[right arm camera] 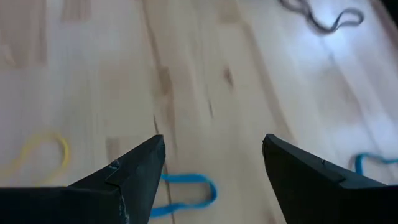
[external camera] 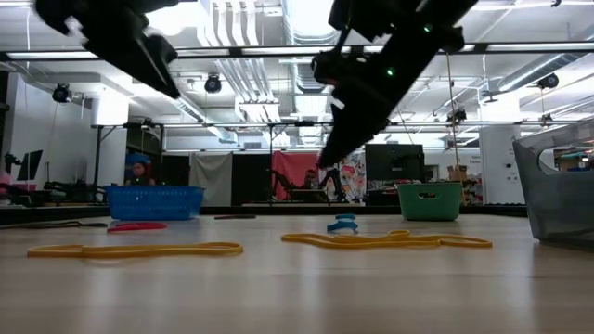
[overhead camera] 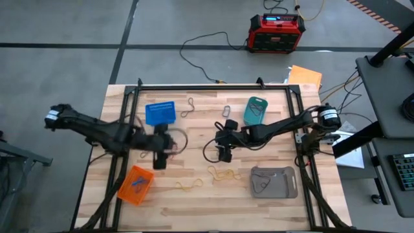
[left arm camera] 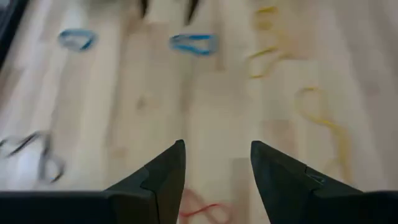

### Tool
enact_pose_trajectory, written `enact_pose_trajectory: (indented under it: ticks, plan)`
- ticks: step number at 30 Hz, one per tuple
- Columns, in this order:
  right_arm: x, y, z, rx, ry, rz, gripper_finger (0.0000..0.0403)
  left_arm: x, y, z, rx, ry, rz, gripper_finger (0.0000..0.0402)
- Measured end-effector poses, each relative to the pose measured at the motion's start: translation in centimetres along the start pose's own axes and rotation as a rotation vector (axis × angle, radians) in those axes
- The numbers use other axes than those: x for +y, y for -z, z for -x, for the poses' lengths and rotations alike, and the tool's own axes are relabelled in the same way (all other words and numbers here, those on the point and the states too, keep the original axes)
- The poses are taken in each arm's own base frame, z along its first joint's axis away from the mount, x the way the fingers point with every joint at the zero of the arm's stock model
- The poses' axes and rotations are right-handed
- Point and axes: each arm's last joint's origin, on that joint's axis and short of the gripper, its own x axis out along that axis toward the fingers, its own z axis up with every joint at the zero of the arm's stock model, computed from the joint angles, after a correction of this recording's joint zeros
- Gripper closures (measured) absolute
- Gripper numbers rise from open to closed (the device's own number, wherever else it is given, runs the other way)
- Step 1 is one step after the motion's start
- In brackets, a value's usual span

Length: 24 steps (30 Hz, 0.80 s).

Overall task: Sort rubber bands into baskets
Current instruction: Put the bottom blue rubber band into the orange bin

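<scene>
My left gripper (overhead camera: 160,158) hangs open above the table, just right of the orange basket (overhead camera: 136,184) and in front of the blue basket (overhead camera: 160,113). A red rubber band (left arm camera: 202,211) lies on the wood under its fingers. My right gripper (overhead camera: 224,154) hangs open above the table's middle, over a blue rubber band (right arm camera: 186,193). Yellow rubber bands (overhead camera: 223,173) lie flat in front of it. The teal basket (overhead camera: 256,110) stands at the far right and the grey basket (overhead camera: 274,182) at the near right.
More loose bands lie on the wood: blue ones (left arm camera: 194,43), yellow ones (left arm camera: 323,118), grey ones (overhead camera: 187,107). A black frame (overhead camera: 213,86) runs along the table's far edge and down both sides. A red-and-black box (overhead camera: 277,32) with cables sits on the floor beyond.
</scene>
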Motion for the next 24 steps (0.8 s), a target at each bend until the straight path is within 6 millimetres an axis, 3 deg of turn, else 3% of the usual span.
enact_pose_trajectory:
  ticks: [3, 7, 13, 24]
  plan:
    - [0.6, 1.2, -0.3, 0.029, -0.008, 0.020, 0.0142, -1.9, 0.5, 0.1, -0.056, 0.006, -0.052, 0.0235]
    - [1.6, 1.6, -0.2, 0.010, -0.030, 0.050, 0.0149, -2.9, 0.9, 0.2, -0.096, -0.041, -0.060, 0.0235]
    - [2.7, 2.2, -0.8, 0.014, -0.048, 0.072, 0.0159, -3.0, 0.7, 0.3, -0.141, -0.096, -0.035, 0.0235]
    - [3.6, 4.2, -3.9, 0.125, -0.097, 0.046, 0.0181, -3.1, 0.5, 0.2, -0.162, -0.090, -0.018, 0.0235]
